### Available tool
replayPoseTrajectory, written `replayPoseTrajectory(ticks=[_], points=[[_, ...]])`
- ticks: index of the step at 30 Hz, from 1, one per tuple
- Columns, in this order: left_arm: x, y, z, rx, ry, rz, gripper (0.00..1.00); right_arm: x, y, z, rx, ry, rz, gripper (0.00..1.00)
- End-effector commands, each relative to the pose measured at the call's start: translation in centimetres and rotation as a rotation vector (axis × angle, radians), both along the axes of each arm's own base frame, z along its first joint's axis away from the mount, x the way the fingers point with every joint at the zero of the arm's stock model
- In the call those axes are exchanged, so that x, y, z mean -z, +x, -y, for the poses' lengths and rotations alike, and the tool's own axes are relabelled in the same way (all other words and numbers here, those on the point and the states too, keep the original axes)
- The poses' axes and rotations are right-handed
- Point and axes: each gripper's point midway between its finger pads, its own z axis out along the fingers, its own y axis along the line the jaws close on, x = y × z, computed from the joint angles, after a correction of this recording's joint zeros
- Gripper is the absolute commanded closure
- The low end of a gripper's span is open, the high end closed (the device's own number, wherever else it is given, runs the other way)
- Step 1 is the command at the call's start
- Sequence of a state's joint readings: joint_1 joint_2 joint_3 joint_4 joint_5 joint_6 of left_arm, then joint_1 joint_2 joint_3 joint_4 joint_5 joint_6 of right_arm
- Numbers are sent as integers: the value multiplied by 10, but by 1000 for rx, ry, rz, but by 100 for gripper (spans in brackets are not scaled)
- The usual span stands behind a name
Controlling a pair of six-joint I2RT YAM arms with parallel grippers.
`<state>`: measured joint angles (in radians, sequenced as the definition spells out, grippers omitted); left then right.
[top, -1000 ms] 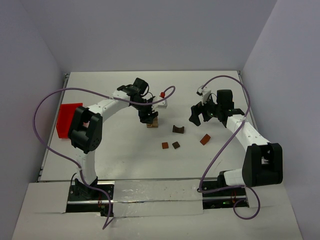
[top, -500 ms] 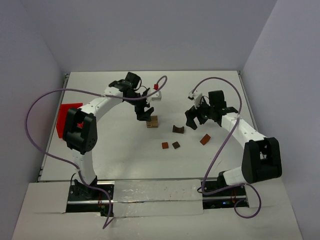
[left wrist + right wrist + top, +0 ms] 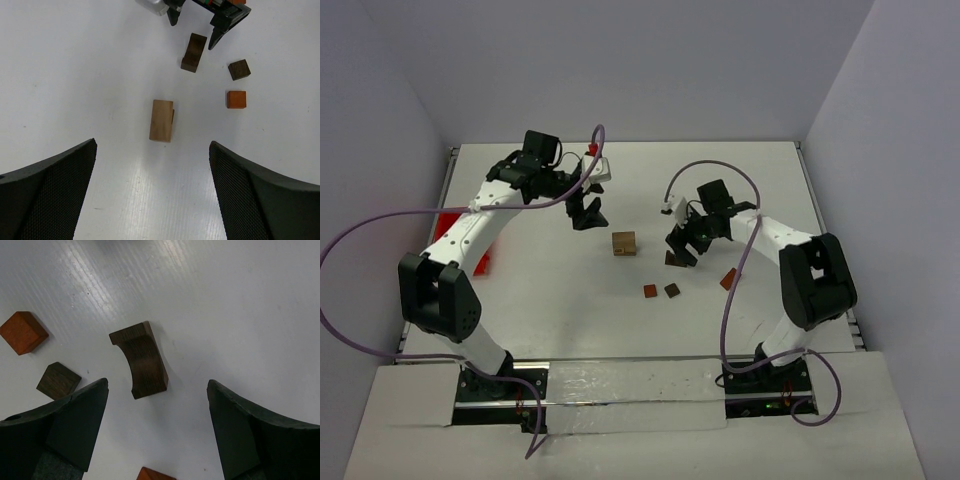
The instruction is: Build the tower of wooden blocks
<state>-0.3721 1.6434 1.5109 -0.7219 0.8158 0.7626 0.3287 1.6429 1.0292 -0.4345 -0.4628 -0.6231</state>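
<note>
R fingers [image 3: 65,430] open, empty, straddling curved dark block [image 3: 142,360]; off-centre close could spin it away. L fingers [image 3: 50,190] wide open, empty, clear of tan block [image 3: 161,120].

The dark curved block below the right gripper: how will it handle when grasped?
Probably rigid: the dark curved block looks like solid wood. Its concave side may seat poorly between flat jaws; the straight faces look safer. Lying flat on the table, it seems unlikely to roll.
</note>
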Motion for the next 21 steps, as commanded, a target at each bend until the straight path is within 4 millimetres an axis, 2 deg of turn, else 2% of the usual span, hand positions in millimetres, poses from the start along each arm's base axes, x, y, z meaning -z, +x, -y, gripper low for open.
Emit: replayPoseTrajectory(ticks=[1,8,13,19,21], points=[[2,-3,-1,1,-23,3,1,5,5,-8,-79,-54,25,16],[7,-10,-8,7,9,11,1,22,11,-13,-127,-101,38,25],[10,-14,-10,13,15,15,1,26,6,-15,-179,-123,26,38],[9,-16,-12,21,22,21,4,31,-1,-10,-235,-164,24,44],[8,-17,-13,21,22,19,6,30,-2,-11,-242,-164,27,51]])
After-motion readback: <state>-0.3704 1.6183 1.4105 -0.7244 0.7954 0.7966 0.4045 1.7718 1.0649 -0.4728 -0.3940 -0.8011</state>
